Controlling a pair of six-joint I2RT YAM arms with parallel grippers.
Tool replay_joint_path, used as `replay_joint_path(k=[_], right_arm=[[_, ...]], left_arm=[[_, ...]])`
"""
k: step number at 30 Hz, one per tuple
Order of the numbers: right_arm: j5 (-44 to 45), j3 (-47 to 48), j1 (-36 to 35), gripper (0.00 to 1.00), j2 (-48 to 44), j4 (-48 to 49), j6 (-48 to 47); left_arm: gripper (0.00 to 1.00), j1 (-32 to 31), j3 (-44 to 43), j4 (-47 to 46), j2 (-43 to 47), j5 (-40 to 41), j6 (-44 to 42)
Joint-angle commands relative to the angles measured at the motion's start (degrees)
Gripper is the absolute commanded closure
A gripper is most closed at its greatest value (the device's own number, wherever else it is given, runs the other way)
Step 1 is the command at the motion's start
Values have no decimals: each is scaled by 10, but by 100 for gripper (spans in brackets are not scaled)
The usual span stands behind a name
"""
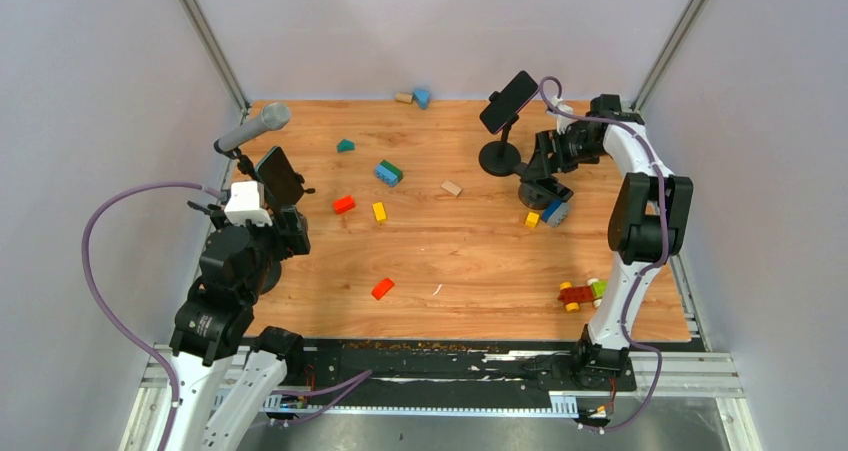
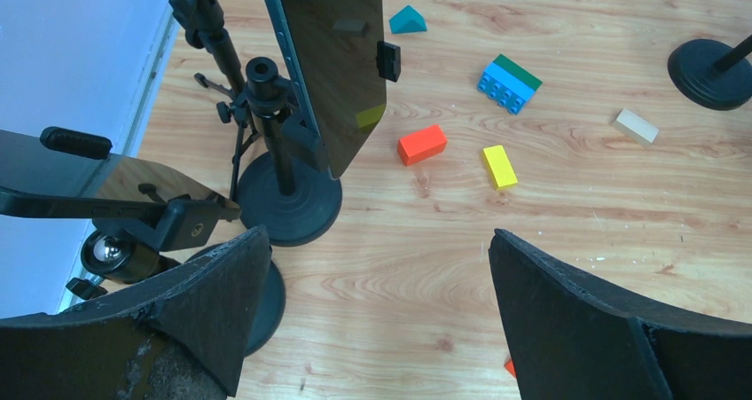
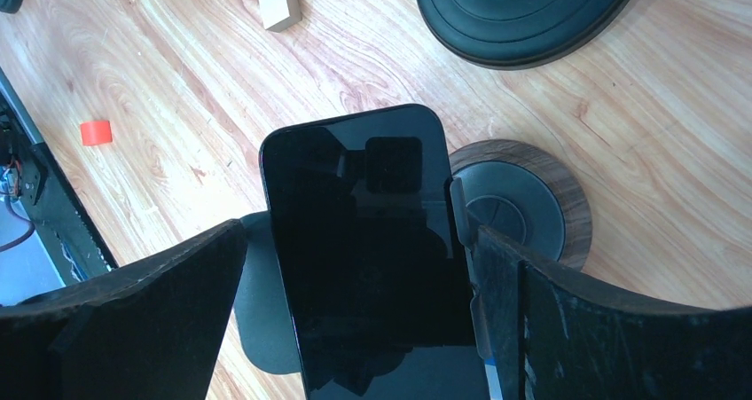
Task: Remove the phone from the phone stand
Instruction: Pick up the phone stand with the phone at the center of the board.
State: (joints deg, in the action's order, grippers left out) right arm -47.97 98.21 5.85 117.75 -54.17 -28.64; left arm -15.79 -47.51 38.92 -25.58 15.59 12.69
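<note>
In the right wrist view a black phone point(image 3: 368, 240) sits in a clamp on a low stand with a round wooden base point(image 3: 567, 196). My right gripper point(image 3: 361, 231) is open with one finger on each side of this phone; the right finger is against the clamp and the left finger stands a little off the phone's edge. In the top view this gripper point(image 1: 548, 163) hangs over the low stand's base point(image 1: 537, 193) and hides that phone. My left gripper point(image 2: 381, 240) is open and empty over bare wood, beside another phone point(image 2: 332, 54) on a black stand point(image 2: 288, 209).
A third phone point(image 1: 508, 101) stands on a tall stand with a black base point(image 1: 500, 158), just left of my right gripper. A microphone point(image 1: 255, 128) is at the far left. Small blocks are scattered about: red point(image 1: 344, 204), yellow point(image 1: 379, 211), blue-green point(image 1: 388, 172), beige point(image 1: 452, 187).
</note>
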Motion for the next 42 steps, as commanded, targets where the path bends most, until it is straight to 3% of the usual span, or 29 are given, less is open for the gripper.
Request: replay_joint_path(k=[1, 8, 24, 42], right_arm=[[15, -5, -9, 0, -29, -6, -22], [29, -2, -9, 0, -31, -8, -26], [-35, 65, -10, 0, -16, -23, -33], [-26, 119, -37, 0, 72, -71, -69]], left_arm=[[0, -4, 1, -4, 0, 3, 4], [0, -5, 1, -4, 1, 4, 4], [0, -5, 1, -4, -3, 4, 4], [0, -5, 1, -3, -9, 6, 4]])
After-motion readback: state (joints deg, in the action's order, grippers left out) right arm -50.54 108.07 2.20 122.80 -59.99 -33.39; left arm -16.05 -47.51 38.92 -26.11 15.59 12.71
